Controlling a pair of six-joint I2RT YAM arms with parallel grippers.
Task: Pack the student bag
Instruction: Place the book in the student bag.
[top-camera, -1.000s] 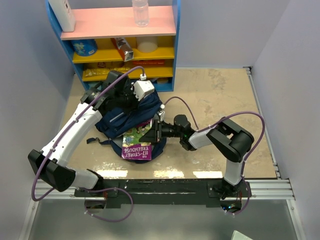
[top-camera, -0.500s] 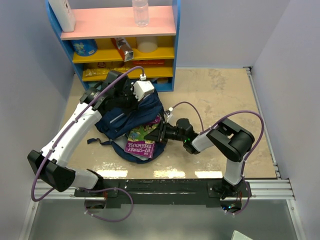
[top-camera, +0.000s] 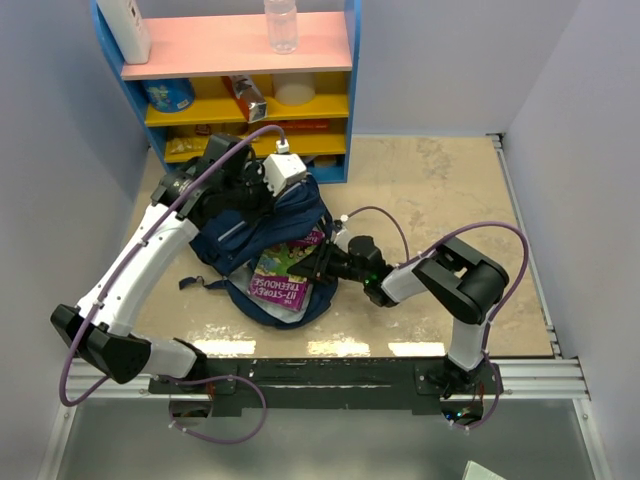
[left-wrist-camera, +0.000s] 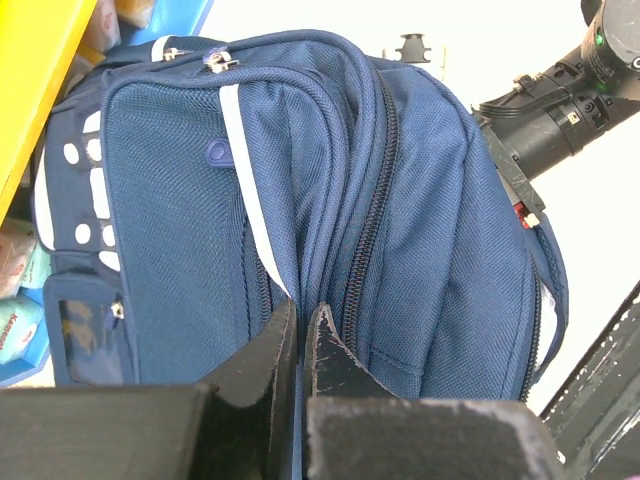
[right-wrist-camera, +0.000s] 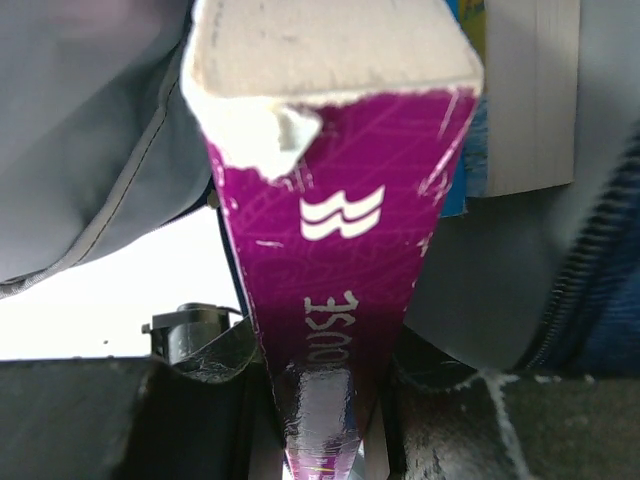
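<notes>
The overhead camera sits high above and behind the arm bases. It looks down and toward the far shelf unit (top-camera: 200, 45), taking in the whole worktop (top-camera: 440, 190). The left wrist camera peers along the left fingers (left-wrist-camera: 335, 365), close against the student bag (left-wrist-camera: 160, 200), with the right arm (left-wrist-camera: 560, 120) beyond. The right wrist camera is nearer still, looking past the right fingers (right-wrist-camera: 215, 355) at the purple book (right-wrist-camera: 335, 280). All three views catch the bag.
</notes>
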